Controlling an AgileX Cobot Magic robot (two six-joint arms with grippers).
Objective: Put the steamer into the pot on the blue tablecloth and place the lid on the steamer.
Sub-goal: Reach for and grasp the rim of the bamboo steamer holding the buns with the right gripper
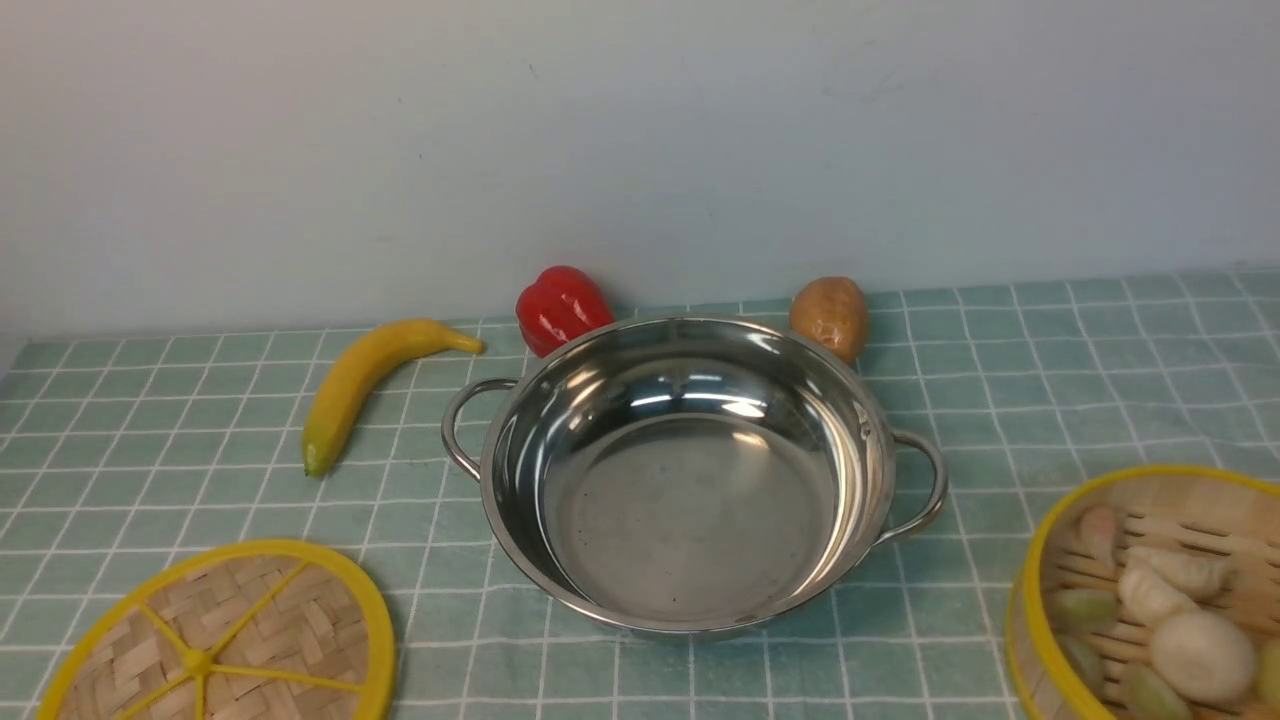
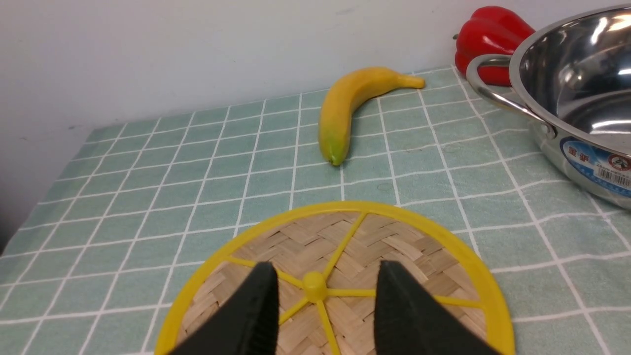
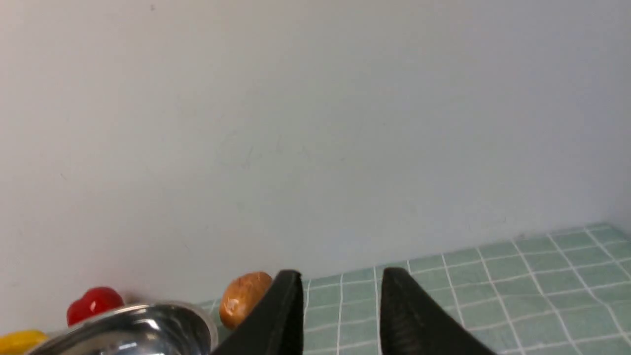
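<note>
The shiny steel pot (image 1: 690, 470) stands empty in the middle of the blue tablecloth (image 1: 1050, 380). At the near right edge sits the steamer (image 1: 1150, 600), a yellow-rimmed bamboo basket with toy dumplings and buns, partly cut off by the frame. The flat woven lid (image 1: 225, 640) lies at the near left. In the left wrist view my left gripper (image 2: 325, 273) hangs open over the lid (image 2: 345, 246), its fingers either side of the yellow hub, nothing held. My right gripper (image 3: 340, 278) is open in the air, nothing between its fingers; the pot's rim (image 3: 143, 320) shows beside it. Neither gripper shows in the front view.
A banana (image 1: 365, 385) lies left of the pot. A red pepper (image 1: 562, 308) and a potato (image 1: 830, 315) sit behind the pot against the pale wall. The pot's two loop handles (image 1: 465, 420) stick out sideways.
</note>
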